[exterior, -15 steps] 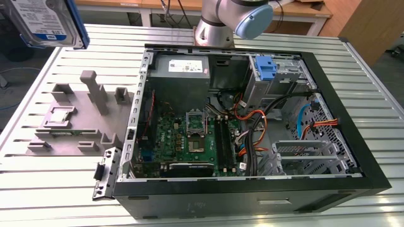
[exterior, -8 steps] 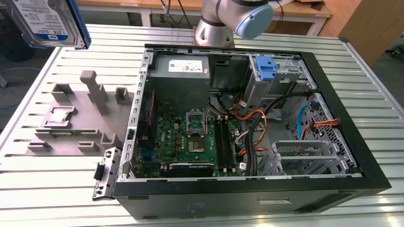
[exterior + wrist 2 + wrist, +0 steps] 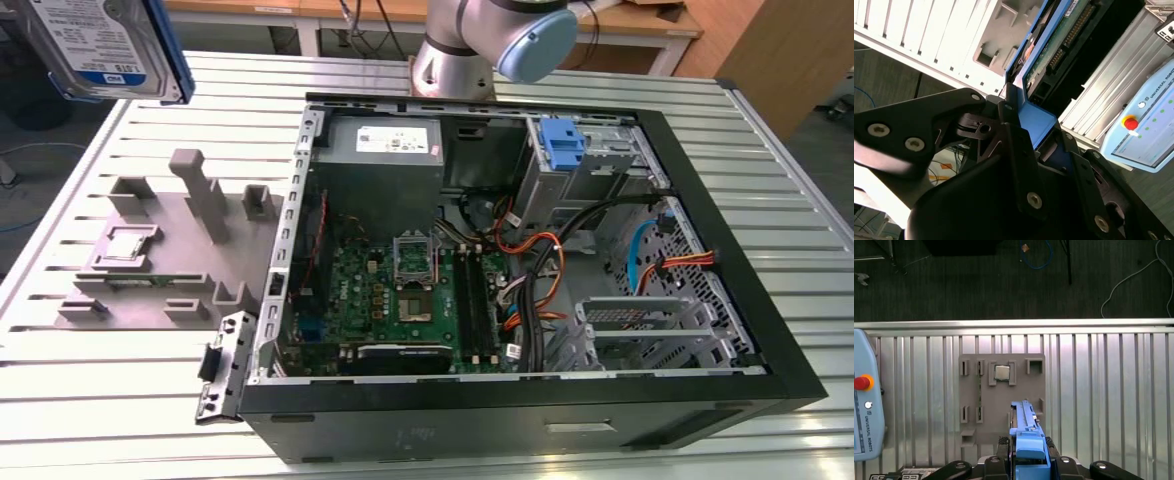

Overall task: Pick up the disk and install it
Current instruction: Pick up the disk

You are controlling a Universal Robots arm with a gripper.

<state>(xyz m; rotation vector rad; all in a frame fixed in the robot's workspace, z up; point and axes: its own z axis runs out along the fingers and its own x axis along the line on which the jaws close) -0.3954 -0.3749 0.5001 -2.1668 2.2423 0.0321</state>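
The disk, silver-grey with a white and blue label and a blue carrier along its edge, hangs high in the air at the exterior view's far left, above the slatted table. In the first wrist view the disk is seen edge-on, standing up over the grey fixture plate. My gripper is shut on its blue carrier end. In the second wrist view the black fingers of my gripper clamp the blue carrier, and the disk shows its green circuit board.
An open computer case lies on the table with motherboard, cables, and a blue bracket at its drive bay. The grey fixture lies at its left. A teach pendant rests on the table. The arm's base stands behind the case.
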